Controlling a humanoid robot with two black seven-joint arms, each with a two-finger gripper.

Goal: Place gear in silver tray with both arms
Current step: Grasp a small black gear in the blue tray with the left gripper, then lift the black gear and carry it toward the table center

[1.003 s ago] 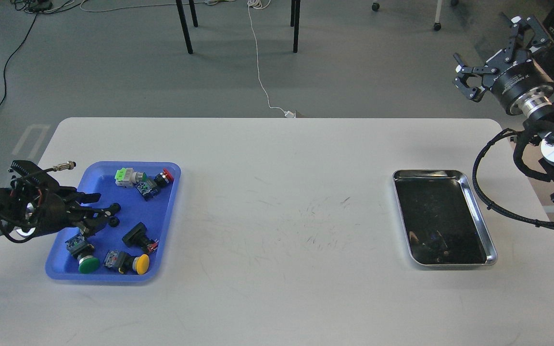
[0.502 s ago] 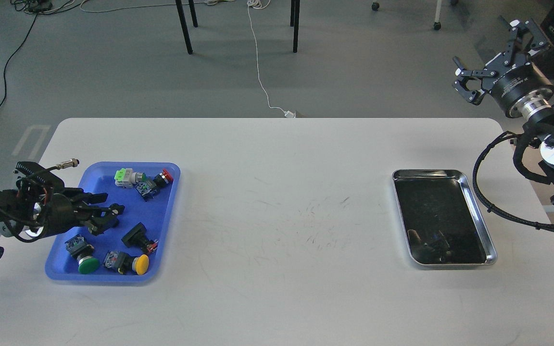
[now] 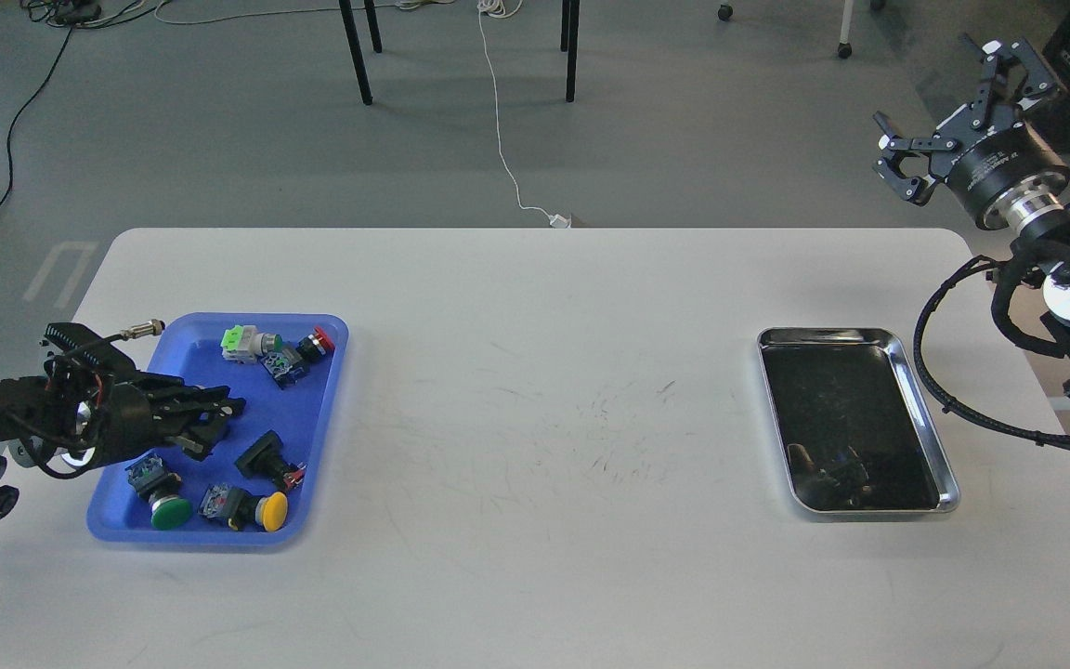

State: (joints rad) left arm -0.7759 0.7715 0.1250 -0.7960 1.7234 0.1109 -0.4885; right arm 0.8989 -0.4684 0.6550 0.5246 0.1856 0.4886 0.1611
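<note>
White table (image 3: pixel 535 576), scuffed with dark scratches at the middle, on a grey floor crossed by cables. Near left, a blue tray (image 3: pixel 321 437) loaded with push-button parts: green-capped switch (image 3: pixel 163 506), yellow-capped switch (image 3: pixel 261 508), a black part (image 3: pixel 266 457) beside them, and at the far end a green-and-white block (image 3: pixel 240 341) and a red-capped switch (image 3: pixel 317 343). No gear recognisable as such among them; probably one of the small black round pieces at the left gripper's fingers meant. Left gripper (image 3: pixel 215 418) reaching low over the tray's middle, above the green-capped switch, fingers drawn close together; whether anything sits between them cannot be told, dark on dark. Likely placed there to pick from the supply. Across the table and well apart, the silver tray (image 3: pixel 925 409), bottom bare but for reflections, set within the right arm's reach, presumably to receive a handover. Farther still, right gripper (image 3: pixel 948 111) raised beyond the table's far right corner, fingers spread wide, holding nothing, seemingly parked clear.
</note>
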